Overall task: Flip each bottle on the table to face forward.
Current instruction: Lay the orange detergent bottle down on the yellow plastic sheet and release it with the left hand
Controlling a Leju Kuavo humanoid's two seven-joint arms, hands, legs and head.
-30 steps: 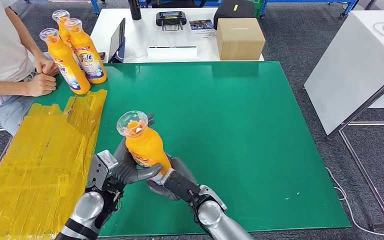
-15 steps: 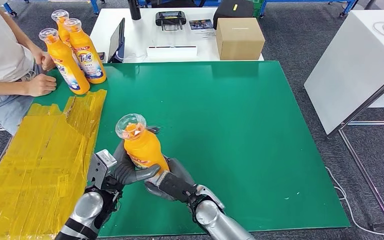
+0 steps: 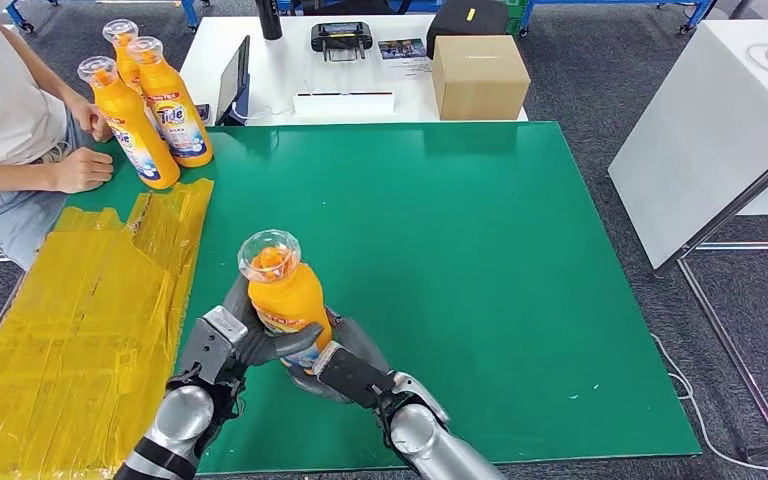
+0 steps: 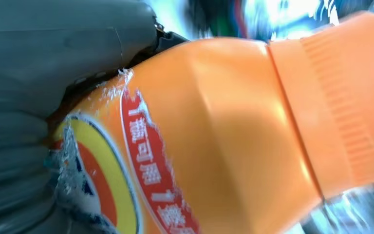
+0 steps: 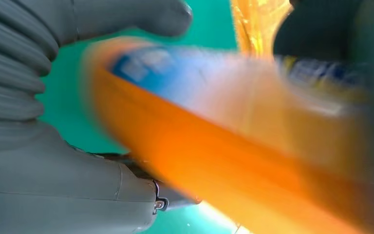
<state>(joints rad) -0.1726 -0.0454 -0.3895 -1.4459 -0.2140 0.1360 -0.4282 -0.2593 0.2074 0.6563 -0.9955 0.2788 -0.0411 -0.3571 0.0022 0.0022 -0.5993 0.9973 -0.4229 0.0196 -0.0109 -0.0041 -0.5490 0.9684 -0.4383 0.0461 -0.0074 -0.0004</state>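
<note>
Orange bottle [image 3: 287, 297] is standing upright over the green desk [image 3: 480, 260], both the left hand [image 3: 243, 340] and right hand [image 3: 338, 367] gripping its lower body.

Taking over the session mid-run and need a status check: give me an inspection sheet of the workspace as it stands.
Surface: green table, with a yellow taped patch on its left part.
Job's things: held bottle upright, near the front edge; three more orange bottles standing at the far left corner.
Clutter: nothing seen on the green top.
Hands: left hand and right hand both grip the held bottle's lower body.
Cables: white cable on the floor at right.
Surroundings: seated person at far left; white table behind with a cardboard box; white table at right.
</note>
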